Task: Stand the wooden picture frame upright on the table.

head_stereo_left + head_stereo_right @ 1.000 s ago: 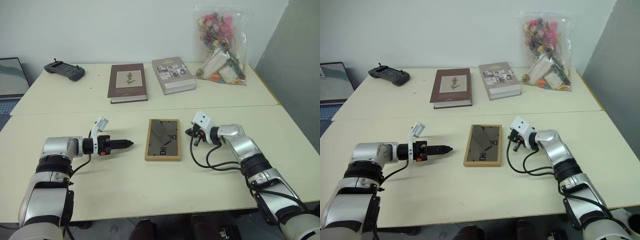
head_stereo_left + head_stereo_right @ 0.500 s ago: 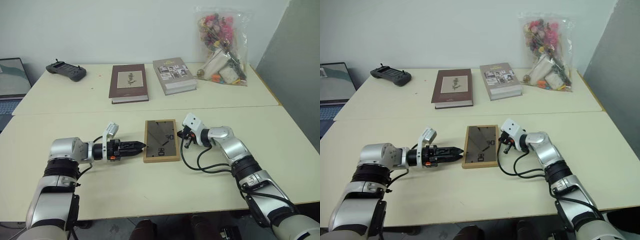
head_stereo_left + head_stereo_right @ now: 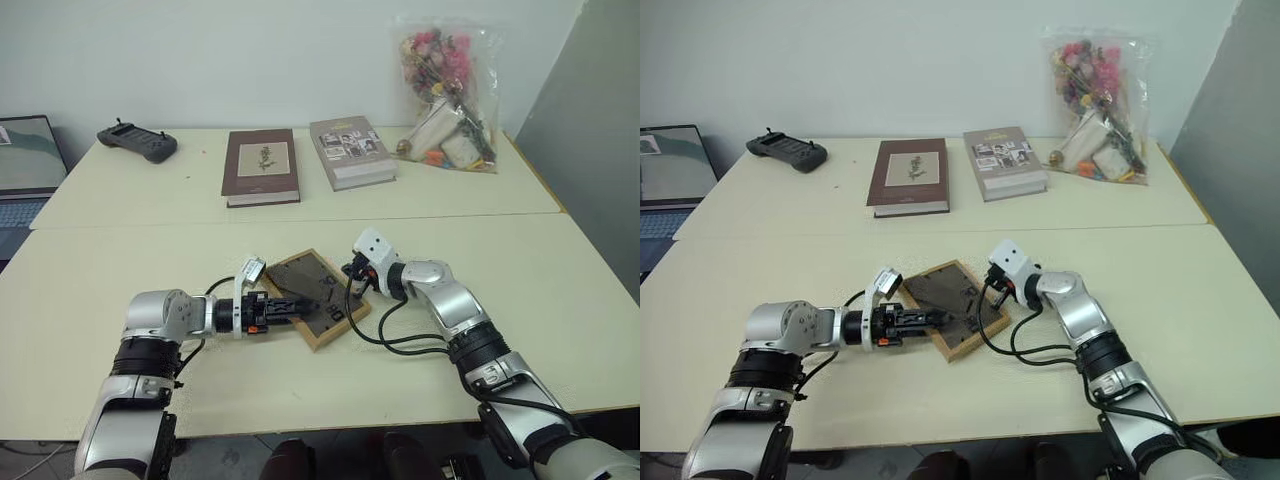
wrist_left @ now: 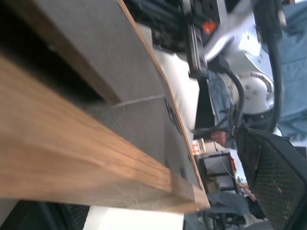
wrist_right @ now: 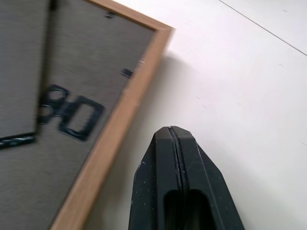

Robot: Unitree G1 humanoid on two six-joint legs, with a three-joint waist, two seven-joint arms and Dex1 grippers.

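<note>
Frame (image 3: 315, 297) work is at the grasp stage, as I read it: it lies back-up and skewed on the near half of the table (image 3: 560, 300), dark panel showing, not yet lifted.

Nearest me, my left gripper (image 3: 300, 309) reaches in level from the left, its fingers spread and lying over the frame's near-left edge and back panel. From the head views I can't tell whether one finger is under the wood or both rest on top; the left wrist view has the wooden edge right up against the lens, so it is very close. Nothing is clamped yet.

Just beyond, my right gripper (image 5: 178, 143) is clenched empty, its tip just beside the frame's right edge on bare table, seemingly bracing that side.

Next I'd judge the move to be closing the left fingers on the edge, then tipping the frame up, with the fold-out stand swung out so it stays standing. The right tip should hold the far edge from sliding.

Farther back, past the seam, sit a maroon book (image 3: 261, 166), a grey book (image 3: 350, 151), a controller (image 3: 136, 141) and a bag of flowers (image 3: 445, 90).
</note>
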